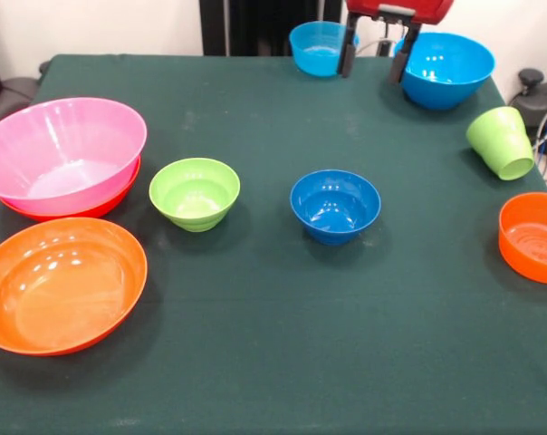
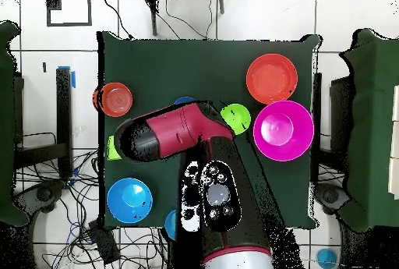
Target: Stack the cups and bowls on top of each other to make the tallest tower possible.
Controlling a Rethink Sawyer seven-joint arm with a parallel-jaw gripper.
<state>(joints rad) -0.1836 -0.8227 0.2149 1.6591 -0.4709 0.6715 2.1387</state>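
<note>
- The bench (image 1: 283, 362) is covered by a dark green cloth that reaches every edge; faint pale scuffs mark it in the upper middle of the front view.
- Behind the bench a plain light wall fills the top of the front view, with a black upright in its top centre.
- The overhead view shows a pale tiled floor with dark joints around the bench and loose black cables (image 2: 86, 219) at the lower left.
- At the left of the front view the big glossy pink plastic bowl (image 1: 63, 154) sits nested in a wide shallow orange plastic bowl (image 1: 101, 207), only a red-orange rim showing beneath it.
- A second wide shallow orange bowl (image 1: 61, 284) lies just below them, at the lower left.
- A small lime green bowl (image 1: 195, 192) and a small dark blue bowl (image 1: 335, 205) stand apart in the middle.
- Two sky blue bowls (image 1: 446, 68) (image 1: 319, 47) sit at the top right and top centre.
- A lime green tapered plastic cup (image 1: 502, 142) lies tilted at the right, above a smaller orange bowl (image 1: 532, 237) at the right edge.
- The tool (image 1: 377, 56) hangs at the top between the sky blue bowls, its two dark fingers spread apart and holding nothing.
</note>
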